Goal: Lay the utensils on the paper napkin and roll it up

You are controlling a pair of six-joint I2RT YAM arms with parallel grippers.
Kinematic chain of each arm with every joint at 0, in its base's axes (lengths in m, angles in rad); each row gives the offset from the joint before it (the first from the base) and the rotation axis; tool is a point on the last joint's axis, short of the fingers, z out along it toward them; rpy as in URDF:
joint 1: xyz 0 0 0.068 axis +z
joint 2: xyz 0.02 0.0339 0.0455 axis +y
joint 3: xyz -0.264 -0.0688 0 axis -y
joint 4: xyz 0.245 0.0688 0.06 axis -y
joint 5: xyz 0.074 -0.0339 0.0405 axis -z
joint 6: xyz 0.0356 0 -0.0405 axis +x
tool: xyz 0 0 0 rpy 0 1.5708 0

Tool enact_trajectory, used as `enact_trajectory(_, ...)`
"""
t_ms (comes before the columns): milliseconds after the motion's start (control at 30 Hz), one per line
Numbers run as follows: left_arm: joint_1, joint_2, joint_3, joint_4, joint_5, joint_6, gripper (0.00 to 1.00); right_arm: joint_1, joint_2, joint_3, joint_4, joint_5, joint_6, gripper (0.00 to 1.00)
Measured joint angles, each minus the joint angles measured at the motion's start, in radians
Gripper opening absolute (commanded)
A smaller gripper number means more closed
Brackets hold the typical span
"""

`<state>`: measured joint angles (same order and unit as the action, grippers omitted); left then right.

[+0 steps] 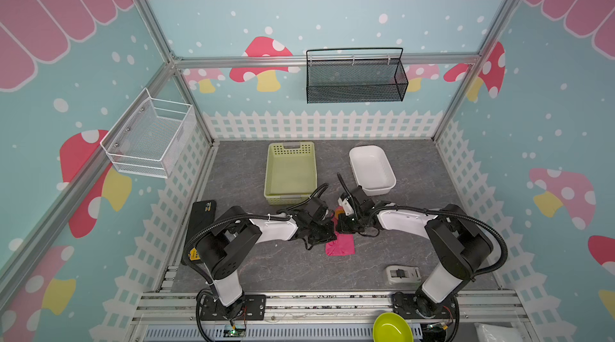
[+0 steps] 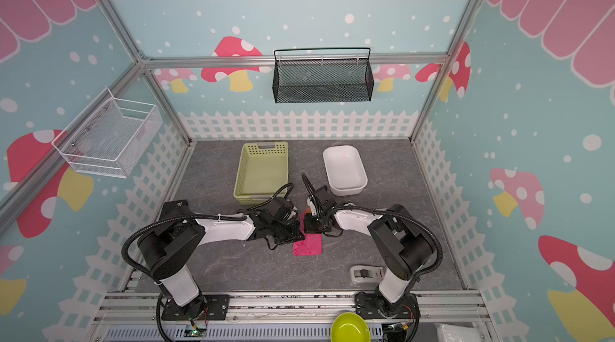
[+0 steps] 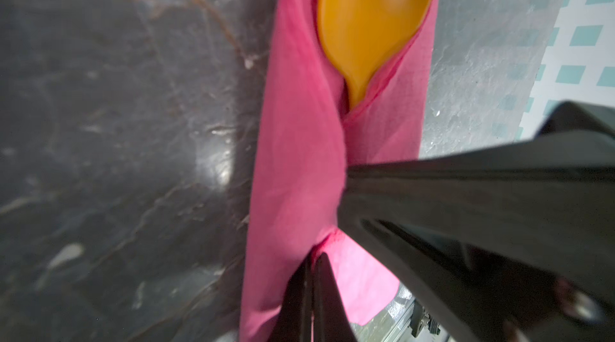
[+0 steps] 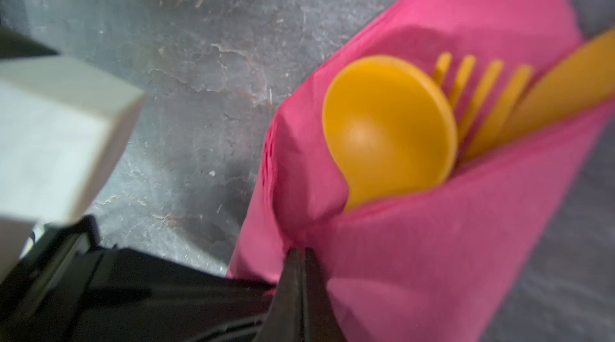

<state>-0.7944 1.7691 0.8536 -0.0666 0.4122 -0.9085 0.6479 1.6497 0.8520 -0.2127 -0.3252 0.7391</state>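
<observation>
utensils (image 4: 389, 130) inside napkin (image 4: 466, 257), before basket (image 1: 268, 173)

Seen from the middle of the grey marbled table (image 1: 266, 267) in a top view, a pale green plastic basket (image 1: 291, 149) sits at eleven o'clock and a white tub (image 1: 371, 165) at one o'clock, the two near each other but apart. A small grey device (image 1: 401, 275) lies at four o'clock, a flat black plate (image 1: 201, 217) at nine o'clock by the table's edge, and a lime-green bowl (image 1: 392, 327) at five o'clock, out past the front rail. A black mesh rack (image 1: 356, 80) hangs on the wall at twelve o'clock and a white wire basket (image 1: 149, 137) on the wall at ten o'clock.
</observation>
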Motion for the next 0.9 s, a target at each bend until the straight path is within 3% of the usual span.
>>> enact_trajectory(433,0.0,0.0,0.001,-0.005,0.0,0.0,0.02,0.0,-0.307,-0.19,-0.062,-0.073,0.046,0.03)
enact_trajectory(900,0.0,0.0,0.014,-0.03,-0.004,0.0,0.02,0.0,-0.307,-0.34,0.023,-0.195,0.059,0.01)
